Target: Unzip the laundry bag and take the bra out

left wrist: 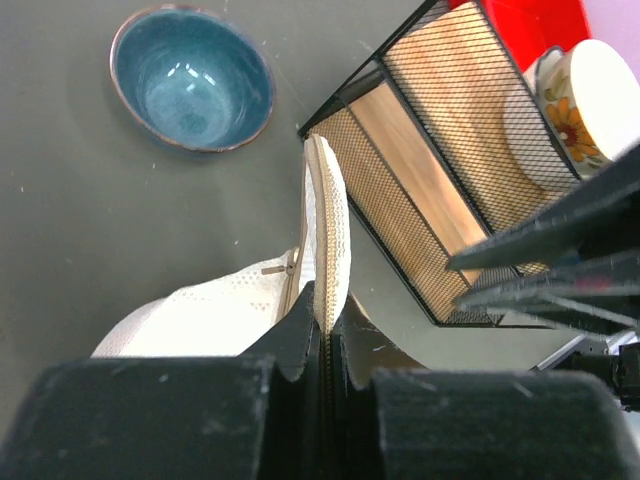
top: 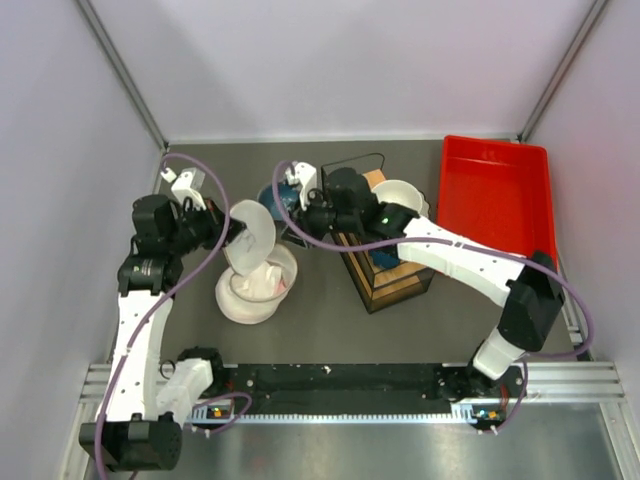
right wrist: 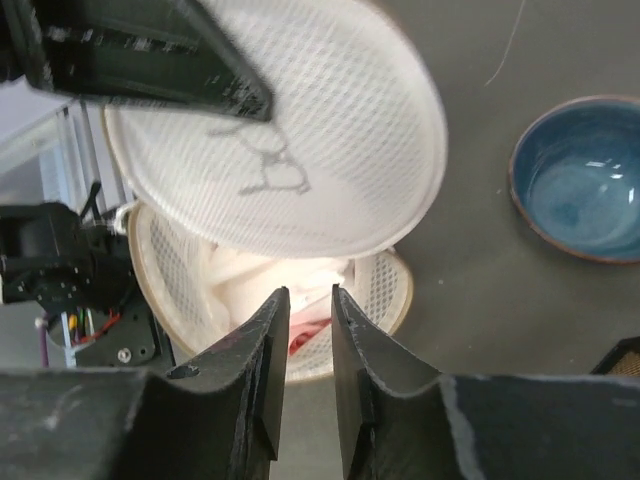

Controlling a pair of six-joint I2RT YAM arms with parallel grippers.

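The white mesh cylindrical laundry bag [top: 245, 300] is seen unzipped on the dark grey table [top: 330, 320], its round drawing-marked lid [right wrist: 330, 130] raised. The lid's rim is clamped in the jaws of the left gripper [left wrist: 325, 335]. The soft pale pink-and-white bra [right wrist: 255, 285] is bundled inside the bag. The right gripper [right wrist: 310, 300] is held above it, jaws slightly apart.

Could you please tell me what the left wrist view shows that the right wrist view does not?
Only the left wrist: a flowered cup, a corner of the red tray, and the lid seen edge-on. Only the right wrist: the lid's black drawing, the bra inside the opened bag, and the open right gripper. Both: the blue bowl, part of the wire rack and the lid pinched by the left gripper.
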